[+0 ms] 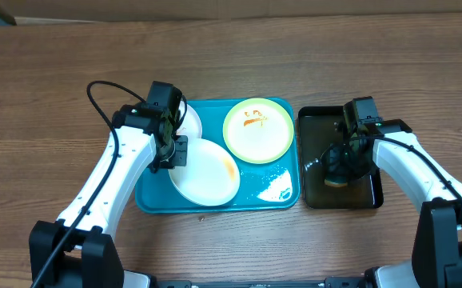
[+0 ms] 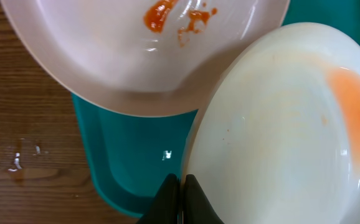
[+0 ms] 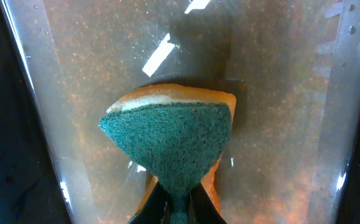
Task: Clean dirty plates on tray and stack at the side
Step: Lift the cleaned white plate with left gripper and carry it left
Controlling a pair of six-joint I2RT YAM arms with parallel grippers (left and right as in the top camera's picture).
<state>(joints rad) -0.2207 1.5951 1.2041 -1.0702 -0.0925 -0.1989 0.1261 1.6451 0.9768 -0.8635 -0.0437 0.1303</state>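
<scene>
The white plate [image 1: 207,172], lower left in the blue tray [image 1: 251,184], is pinched at its rim by the closed left gripper [image 2: 181,186]. The sponge [image 3: 174,137] is clamped in the right gripper [image 3: 180,202]; the plate should be steadied while its orange patch [image 2: 354,112] is wiped.

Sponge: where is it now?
Overhead, right side: the sponge is pinched by the right gripper in the black tray, beside the teal tray.

Robot lab: twin arms [image 1: 111,172], wooden table [image 1: 311,48].
</scene>
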